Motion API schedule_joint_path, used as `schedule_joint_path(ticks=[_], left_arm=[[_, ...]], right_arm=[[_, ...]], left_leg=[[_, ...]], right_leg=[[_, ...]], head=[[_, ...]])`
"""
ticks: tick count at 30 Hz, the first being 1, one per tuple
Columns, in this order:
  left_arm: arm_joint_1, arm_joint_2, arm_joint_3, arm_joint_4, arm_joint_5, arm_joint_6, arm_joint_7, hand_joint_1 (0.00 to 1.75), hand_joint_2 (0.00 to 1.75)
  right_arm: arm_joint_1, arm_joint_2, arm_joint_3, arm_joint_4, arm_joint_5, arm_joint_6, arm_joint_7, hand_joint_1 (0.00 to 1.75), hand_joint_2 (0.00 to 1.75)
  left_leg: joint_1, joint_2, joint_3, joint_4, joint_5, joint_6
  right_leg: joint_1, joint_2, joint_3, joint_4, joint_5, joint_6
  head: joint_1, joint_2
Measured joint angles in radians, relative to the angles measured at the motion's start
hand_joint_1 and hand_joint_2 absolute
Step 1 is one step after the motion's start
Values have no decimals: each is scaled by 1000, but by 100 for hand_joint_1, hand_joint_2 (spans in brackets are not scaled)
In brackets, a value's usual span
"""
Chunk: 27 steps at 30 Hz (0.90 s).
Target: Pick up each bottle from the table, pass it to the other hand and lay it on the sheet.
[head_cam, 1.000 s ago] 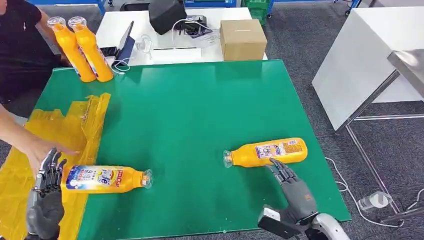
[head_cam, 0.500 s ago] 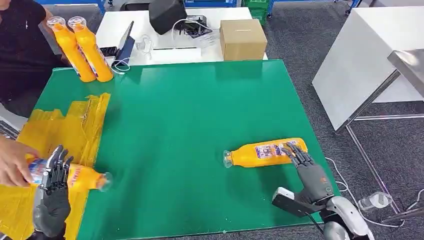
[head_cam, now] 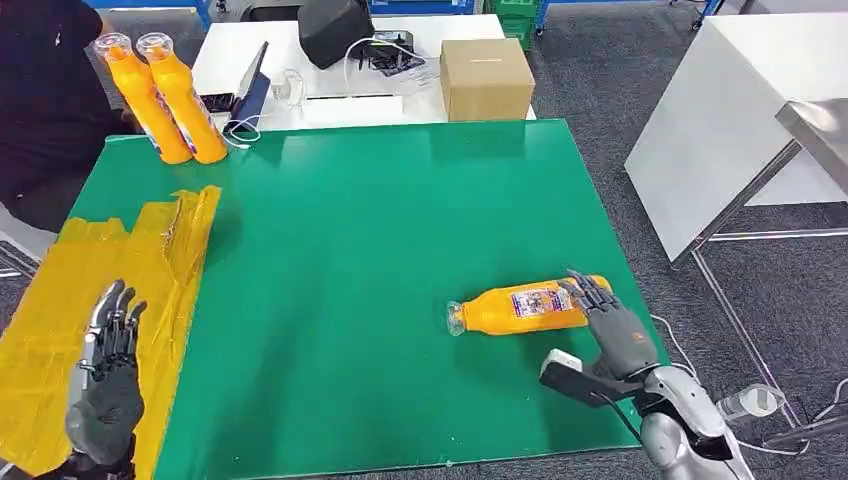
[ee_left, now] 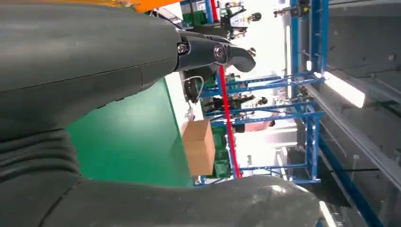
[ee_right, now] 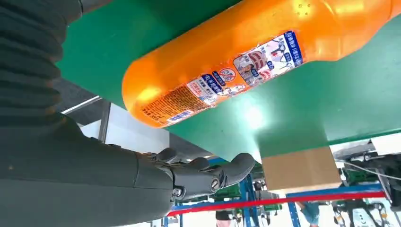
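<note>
Right robot hand (head_cam: 612, 325) rests its spread fingers on the base end of the one orange bottle (head_cam: 520, 305) lying on the green tabletop (head_cam: 380, 250); the right wrist view shows that bottle's label close up with the thumb apart beneath it, not clamped. Left robot hand (head_cam: 108, 370) hovers open, fingers apart, over the one yellow sheet (head_cam: 60, 300), holding nothing. Two more orange bottles (head_cam: 165, 95) stand upright far ahead of the left robot hand, and one cardboard box (head_cam: 485, 78) sits beyond the tabletop.
</note>
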Motion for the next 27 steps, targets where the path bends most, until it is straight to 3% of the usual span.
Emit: schedule_joint_path(ticks=[14, 27], left_arm=[[-15, 3, -14, 0, 9, 0, 2, 0, 0], [-28, 16, -32, 8, 24, -8, 13, 0, 0]], right_arm=[[-67, -10, 43, 69, 0, 23, 16, 0, 175], [-219, -62, 139, 163, 11, 82, 62, 0, 175]], left_leg=[[0, 0, 0, 0, 0, 0], [0, 0, 0, 0, 0, 0]], right_leg=[[0, 0, 0, 0, 0, 0], [0, 0, 0, 0, 0, 0]], head=[[0, 0], [0, 0]])
